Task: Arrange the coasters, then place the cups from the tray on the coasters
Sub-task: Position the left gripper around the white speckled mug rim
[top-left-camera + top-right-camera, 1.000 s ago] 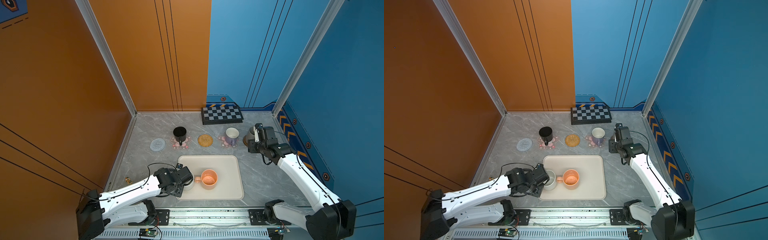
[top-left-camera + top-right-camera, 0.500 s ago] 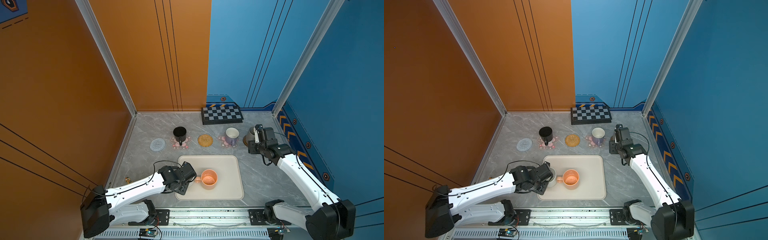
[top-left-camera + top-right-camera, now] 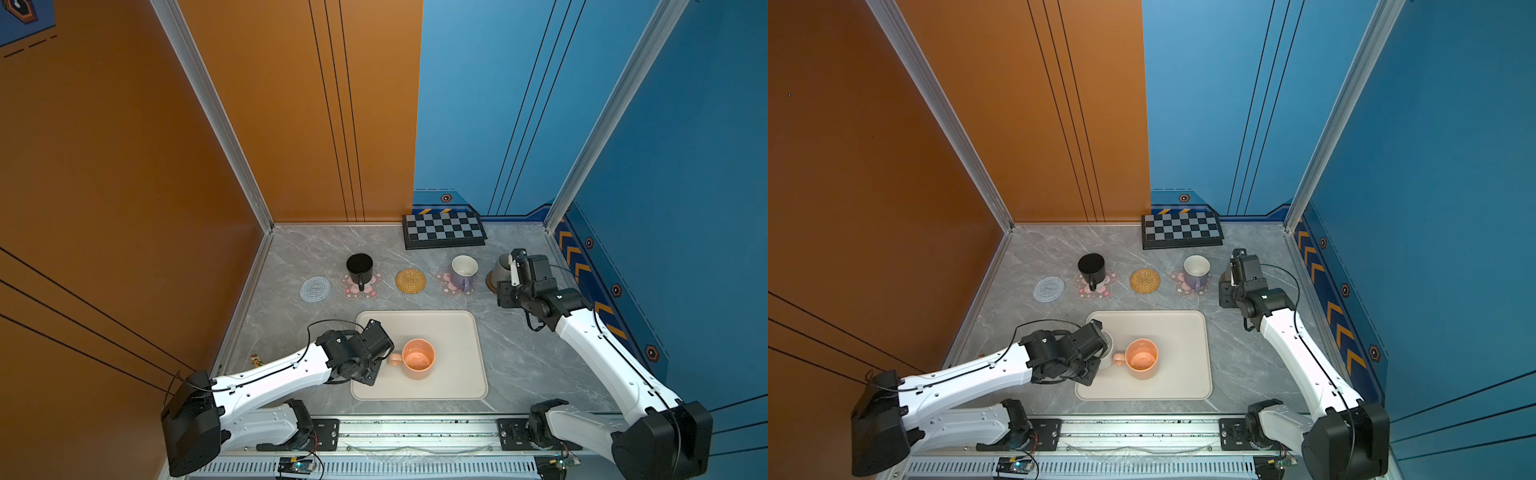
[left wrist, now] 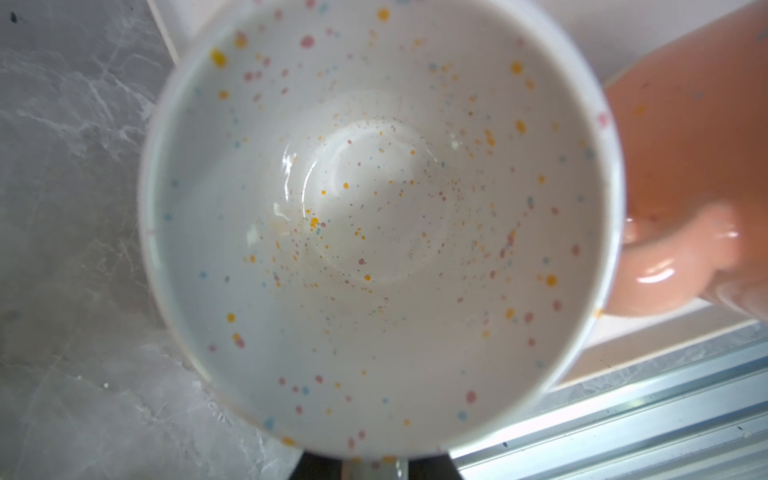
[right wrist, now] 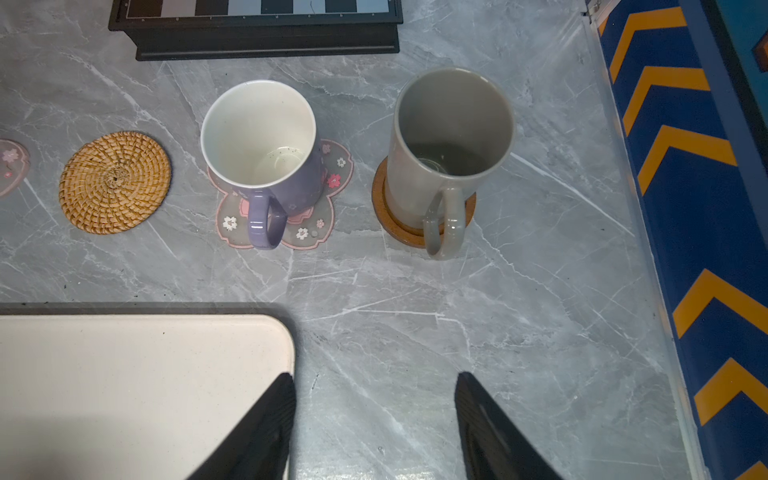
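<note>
On the left side of the cream tray (image 3: 453, 332), my left gripper (image 3: 380, 353) is shut on the handle of the speckled white cup (image 4: 374, 208), which fills the left wrist view. The peach cup (image 3: 417, 358) stands right beside it. In the back row, the black cup (image 3: 359, 268) and the lavender cup (image 3: 462, 272) each stand on a pink flower coaster (image 3: 372, 289). The grey cup (image 5: 449, 141) stands on the brown wooden coaster (image 5: 384, 208). The straw coaster (image 3: 410, 280) and the knitted coaster (image 3: 315, 289) are bare. My right gripper (image 5: 374, 415) hangs open in front of the grey cup.
A black-and-grey checkered board (image 3: 444, 229) lies against the back wall. Orange and blue walls close in the left, back and right. A metal rail (image 3: 415, 428) runs along the front edge. A small trinket (image 3: 257, 360) lies by the left wall.
My left gripper slid in over the speckled cup, now covering it from above, and its jaws closed around the handle. The right arm has not moved.
</note>
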You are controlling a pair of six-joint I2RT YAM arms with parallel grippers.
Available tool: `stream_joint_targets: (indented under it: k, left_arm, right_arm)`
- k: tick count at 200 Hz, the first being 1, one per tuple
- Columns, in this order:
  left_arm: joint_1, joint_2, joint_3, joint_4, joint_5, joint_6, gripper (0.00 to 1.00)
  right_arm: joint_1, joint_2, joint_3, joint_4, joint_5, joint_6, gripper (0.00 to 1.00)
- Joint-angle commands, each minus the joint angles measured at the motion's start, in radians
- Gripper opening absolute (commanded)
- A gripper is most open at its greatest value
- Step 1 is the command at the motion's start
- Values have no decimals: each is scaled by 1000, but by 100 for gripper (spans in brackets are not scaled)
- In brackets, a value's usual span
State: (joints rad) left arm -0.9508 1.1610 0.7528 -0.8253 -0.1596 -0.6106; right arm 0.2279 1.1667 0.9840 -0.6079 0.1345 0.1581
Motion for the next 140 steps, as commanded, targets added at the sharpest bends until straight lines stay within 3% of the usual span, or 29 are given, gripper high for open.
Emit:
stream_joint_targets:
  k: [1, 140]
  left_arm:
    - [19, 38, -12, -9, -5, -6, 0]
    - [39, -28, 4, -14, -62, -37, 0]
  right_arm:
    - [-9, -23, -4, -1, -10, 4, 64]
    - [-17, -22, -16, 0, -12, -1, 64]
